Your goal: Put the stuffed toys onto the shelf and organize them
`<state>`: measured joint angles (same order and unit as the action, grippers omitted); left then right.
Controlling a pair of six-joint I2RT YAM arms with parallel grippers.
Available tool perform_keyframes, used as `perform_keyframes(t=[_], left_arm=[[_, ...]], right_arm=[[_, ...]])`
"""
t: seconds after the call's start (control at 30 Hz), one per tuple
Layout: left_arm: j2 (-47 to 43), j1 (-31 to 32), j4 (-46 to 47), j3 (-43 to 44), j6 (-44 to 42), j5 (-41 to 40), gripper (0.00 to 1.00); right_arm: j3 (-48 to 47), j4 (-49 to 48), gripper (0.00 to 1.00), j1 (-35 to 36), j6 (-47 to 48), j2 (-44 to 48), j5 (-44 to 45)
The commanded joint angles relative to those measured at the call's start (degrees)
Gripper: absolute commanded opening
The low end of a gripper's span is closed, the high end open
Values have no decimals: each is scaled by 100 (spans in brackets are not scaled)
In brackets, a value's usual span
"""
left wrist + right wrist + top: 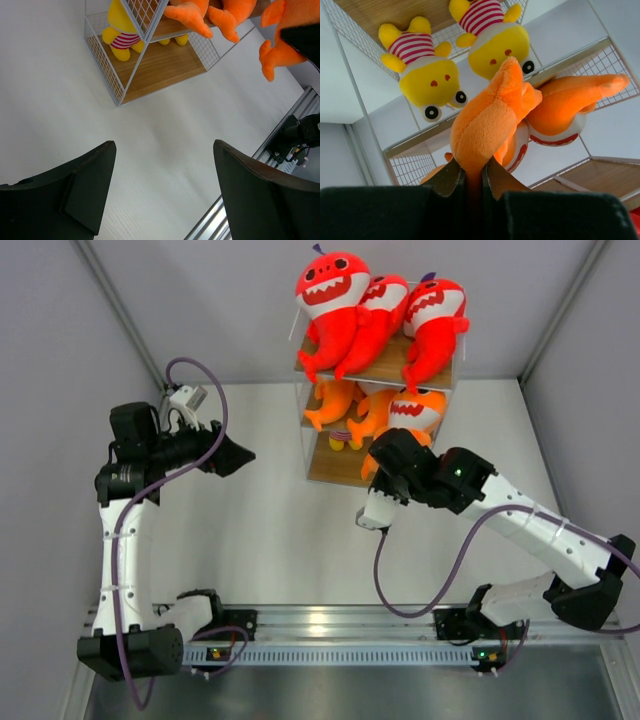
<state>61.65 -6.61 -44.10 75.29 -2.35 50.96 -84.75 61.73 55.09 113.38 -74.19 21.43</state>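
My right fingers pinch an orange fish at the shelf; left fingers wide apart

Count, top to bottom. 3 red shark-shaped plushes w/ white toothy mouths (332, 290) lie side by side on the top board of the small light-wood shelf w/ thin white wire frame (335, 468). Their tails hang over its near edge. 3 orange fish plushes w/ forked tails (335, 400) crowd the mid tier level. 2 are at left and centre. The 3rd is at right, its white-toothed face turned up toward the overhead cam. 2 yellow plush toys in red-and-white striped tops (422, 75) stand on the bottom board, one beside the other.

My right gripper (472, 182) is clamped nearly all the way closed on the body of one orange fish. Both fingertips (447, 182) press into the fabric, w/ only a thin fold of plush between them. That fish rises from my fingers toward the wire frame at the shelf's near-right side and touches another orange fish behind it. I can't tell whether it rests on the mid board.

My left gripper (160, 185) has its fingers spread wide, w/ nothing between them and touching nothing. It hangs above the white table (75, 100), well apart from the shelf on its left side and pointing toward it.
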Motion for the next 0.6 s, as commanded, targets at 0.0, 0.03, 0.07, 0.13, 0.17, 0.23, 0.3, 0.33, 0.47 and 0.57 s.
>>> perform_keyframes(t=[0.0,0.03,0.07,0.13,0.17,0.23,0.3,0.33,0.47,0.57], left_arm=[[-56,-24,191,-40,-108,195,84],[-48,-24,191,-40,-108,221,84],[-30,-24,200,-32,-108,221,84],[14,-24,200,-23,-108,239,84],[14,-24,191,-31,-108,239,84],[14,-24,191,-40,-134,230,84],[49,-24,191,-32,-143,248,84],[67,-24,191,-32,-143,265,84],[154,-24,191,74,-99,169,83],[251,-24,191,197,-64,99,83]], right_arm=[[-270,-434,0,-121,369,-130,195],[-322,-521,0,-121,369,-157,47],[-419,-548,0,-121,360,-192,-68],[-490,-566,0,-121,282,-218,-322],[-542,-575,0,-104,211,-236,-411],[-604,-575,0,-95,18,-218,-822],[-622,-601,0,-112,-97,-175,-947],[-630,-601,0,-121,-141,-174,-1070],[-771,-733,0,-270,-89,-209,-1194],[-1024,-760,0,-358,-150,-367,-1097]])
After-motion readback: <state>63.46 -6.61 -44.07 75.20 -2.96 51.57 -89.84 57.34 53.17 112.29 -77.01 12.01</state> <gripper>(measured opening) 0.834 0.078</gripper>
